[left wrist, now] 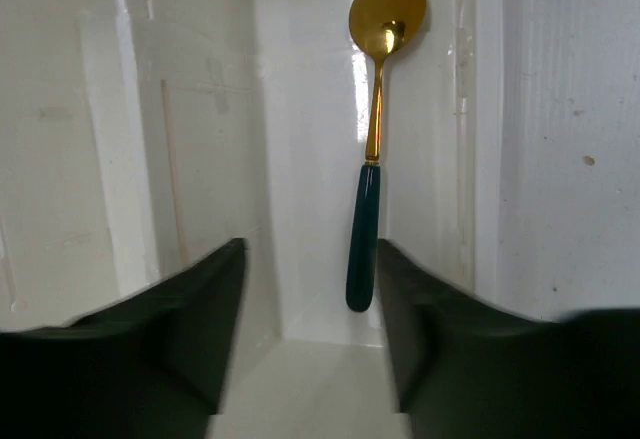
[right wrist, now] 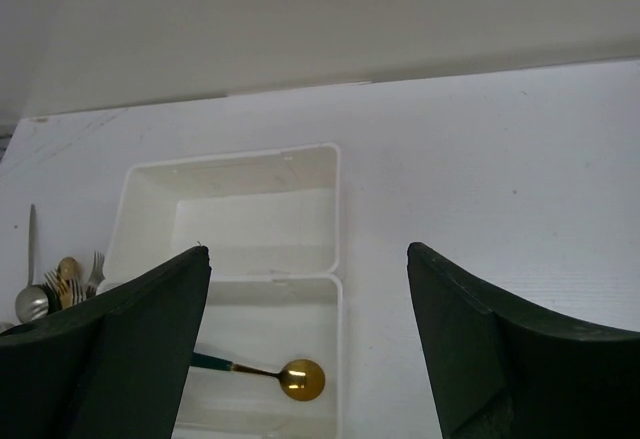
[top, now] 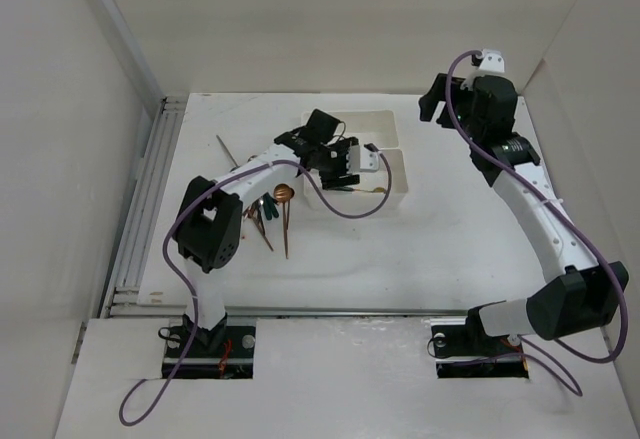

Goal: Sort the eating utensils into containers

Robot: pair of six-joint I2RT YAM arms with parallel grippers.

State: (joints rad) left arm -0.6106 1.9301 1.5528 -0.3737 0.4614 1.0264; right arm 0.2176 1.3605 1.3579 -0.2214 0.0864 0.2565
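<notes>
The left gripper (left wrist: 310, 259) hangs above a shallow white rectangular plastic bin (left wrist: 180, 109). Its two dark fingers (left wrist: 190, 309) are parted and grip nothing. Just beyond them, a spoon with a gold metal bowl and a dark green handle (left wrist: 366, 189) lies flat on the bin's floor, close along one side wall. The end of its handle shows near the inner edge of one finger; whether the two touch cannot be told. Seen from overhead, this is the nearer of two matching bins set long side to long side, with the farther white bin (right wrist: 240, 169) right behind it. To the left of the bins, a loose pile of slim metal forks and spoons (top: 272, 209), copper, silver and dark-handled, lies on the white table (top: 400, 259). One more slim utensil (top: 228, 149) lies alone just beyond the pile. The right gripper (right wrist: 308, 251) is raised high at the far right of the table, well apart from the bins. Its fingers are spread wide around empty air, and its camera looks down on both bins.
</notes>
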